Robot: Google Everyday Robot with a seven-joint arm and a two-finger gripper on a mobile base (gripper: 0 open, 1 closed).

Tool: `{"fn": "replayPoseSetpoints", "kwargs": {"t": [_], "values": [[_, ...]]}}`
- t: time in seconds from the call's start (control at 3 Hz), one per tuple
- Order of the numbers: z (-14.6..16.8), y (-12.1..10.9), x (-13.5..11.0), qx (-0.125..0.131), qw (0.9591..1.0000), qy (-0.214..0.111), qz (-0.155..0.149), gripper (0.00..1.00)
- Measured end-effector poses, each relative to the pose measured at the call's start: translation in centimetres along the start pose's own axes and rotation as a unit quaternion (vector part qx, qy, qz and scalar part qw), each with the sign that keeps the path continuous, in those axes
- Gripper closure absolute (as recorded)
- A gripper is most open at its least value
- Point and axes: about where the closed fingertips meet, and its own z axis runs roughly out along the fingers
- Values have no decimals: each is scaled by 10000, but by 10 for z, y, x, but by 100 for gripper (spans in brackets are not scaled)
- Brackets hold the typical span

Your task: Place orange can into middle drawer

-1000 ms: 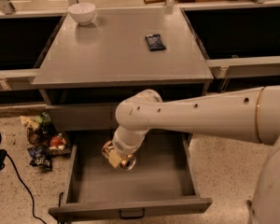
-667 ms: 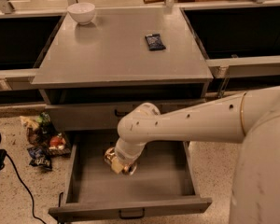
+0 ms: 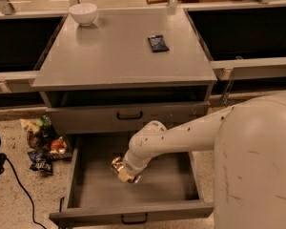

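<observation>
Pale robot arm (image 3: 181,137): fills the lower right and reaches leftward and down into the open drawer.

Gray table (image 3: 119,61): a flat-topped cabinet seen from above and in front.

Middle drawer (image 3: 171,187): pulled fully out beneath the table, its plain gray floor exposed; its front panel with a small black pull handle (image 3: 134,218) lies at the bottom edge of the view.

Upper drawer front (image 3: 86,117): closed, just above the open drawer, with its own black handle (image 3: 129,115).

Snack packets (image 3: 40,144): a loose heap on the speckled floor, left of the open drawer; a black cable (image 3: 19,190) runs nearby.

White bowl (image 3: 83,13): upright at the table's far left corner.

Hand (image 3: 125,174): at the arm's end, inside the middle drawer over the left-centre of its floor, closed around the orange can.

Orange can (image 3: 117,167): held tilted in the hand, shiny end toward the left, within the drawer's walls.

Dark-blue packet (image 3: 158,43): flat on the table's far right part, well apart from the bowl.
</observation>
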Motion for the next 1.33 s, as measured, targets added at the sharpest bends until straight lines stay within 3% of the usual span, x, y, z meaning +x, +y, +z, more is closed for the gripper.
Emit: {"fn": "replayPoseSetpoints", "kwargs": {"t": [0.33,0.67,1.33], "values": [[27,-6,4,-303,9995,-65,47,100],[41,-8,6,-438,9990,-96,35,100],[44,-11,12,-438,9988,-156,180,57]]}}
